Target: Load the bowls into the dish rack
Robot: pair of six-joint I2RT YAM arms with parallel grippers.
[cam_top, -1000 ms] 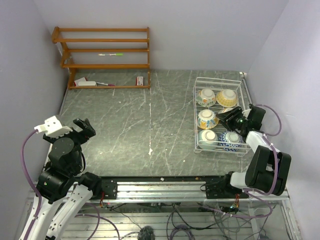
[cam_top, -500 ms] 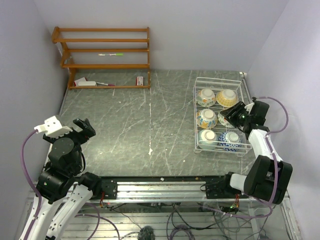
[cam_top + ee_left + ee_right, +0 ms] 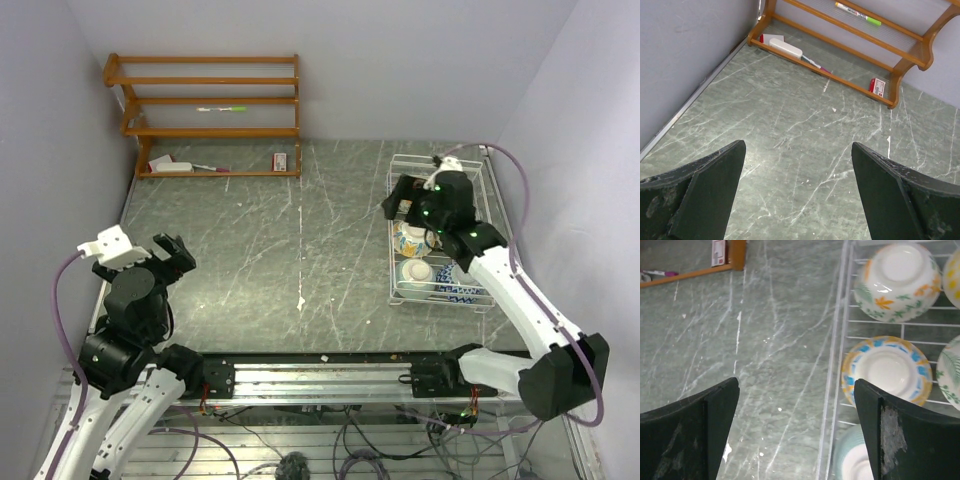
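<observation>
The white wire dish rack (image 3: 441, 300) stands at the right of the table with several bowls (image 3: 414, 240) lying in it, cream undersides up. In the right wrist view I see a leaf-painted bowl (image 3: 896, 282), a blue-and-yellow-rimmed bowl (image 3: 888, 370) and the pale teal bowl (image 3: 855, 460) behind the rack's left rim (image 3: 840, 315). My right gripper (image 3: 796, 384) hangs open and empty over that left rim (image 3: 398, 208), its arm hiding part of the rack. My left gripper (image 3: 798, 146) is open and empty above bare table at the near left (image 3: 170, 255).
A wooden shelf unit (image 3: 205, 110) stands against the back wall at the left, with a marker (image 3: 857, 13) and small items (image 3: 785, 48) on it. Walls close in on the left and right. A metal rail (image 3: 320, 375) runs along the near edge.
My right arm has swung from the rack's right side up and over to its left rim, and its jaws have opened wide. The left arm has barely shifted.
</observation>
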